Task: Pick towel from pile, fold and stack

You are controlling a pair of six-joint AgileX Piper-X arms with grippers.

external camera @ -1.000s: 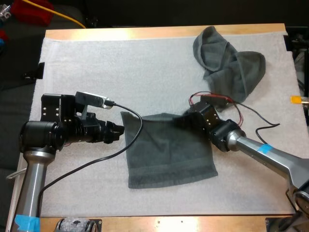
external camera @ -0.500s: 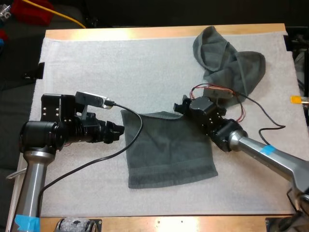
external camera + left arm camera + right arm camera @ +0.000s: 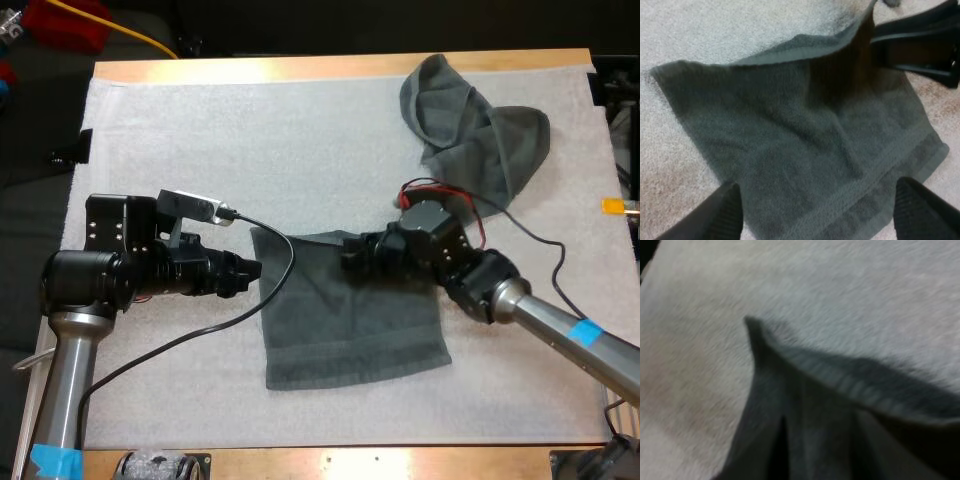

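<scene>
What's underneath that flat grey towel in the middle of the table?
The white mat shows all around the flat towel, so it lies on that. Its far edge is raised at the right claw, with more of the towel beneath. Anything under the rest is covered.

White mat (image 3: 250, 130) covering wooden table (image 3: 300, 68), 1 yellow cable (image 3: 150, 43) beyond far edge

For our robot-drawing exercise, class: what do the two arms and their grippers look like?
Both arms have black, blocky joint housings on silver-grey tubes, each marked with blue tape. The left arm carries a looping black cable; the right arm has red and black wires. The left gripper has ribbed black fingers; the right gripper is black.
</scene>
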